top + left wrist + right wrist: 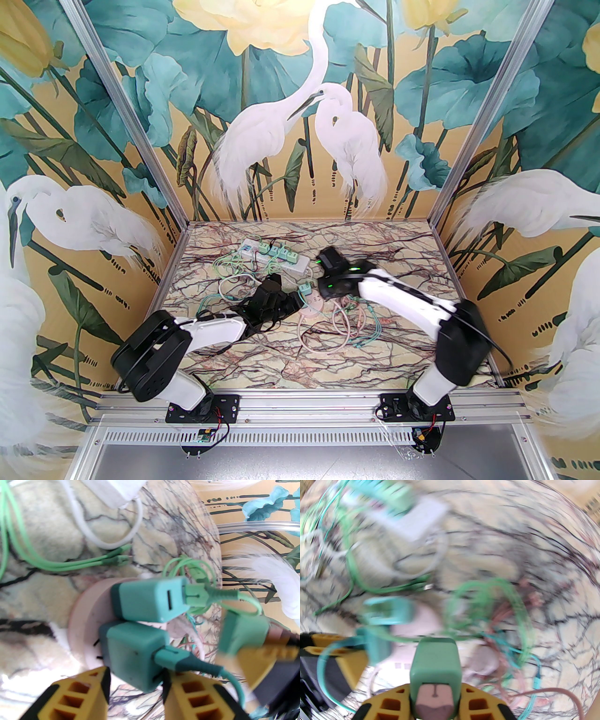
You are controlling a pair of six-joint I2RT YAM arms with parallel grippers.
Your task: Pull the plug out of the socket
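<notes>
A round pink socket [315, 308] lies mid-table, with two teal plugs [147, 601] seated in it [79, 611]. My left gripper [134, 679] has its yellow fingers pressed against both sides of the lower teal plug [133, 653]. My right gripper [436, 698] is shut on a green plug [436, 660] with a pink cable end in its back. In the left wrist view that green plug [243, 630] hangs clear of the socket, to its right. The right wrist view is blurred by motion. The two grippers [300, 302] [323, 293] meet over the socket.
A white power strip [276, 258] holding several green plugs sits at the back left. Loose green, teal and pink cables [351, 328] coil to the right of and in front of the socket. More green cables [225, 281] trail to the left.
</notes>
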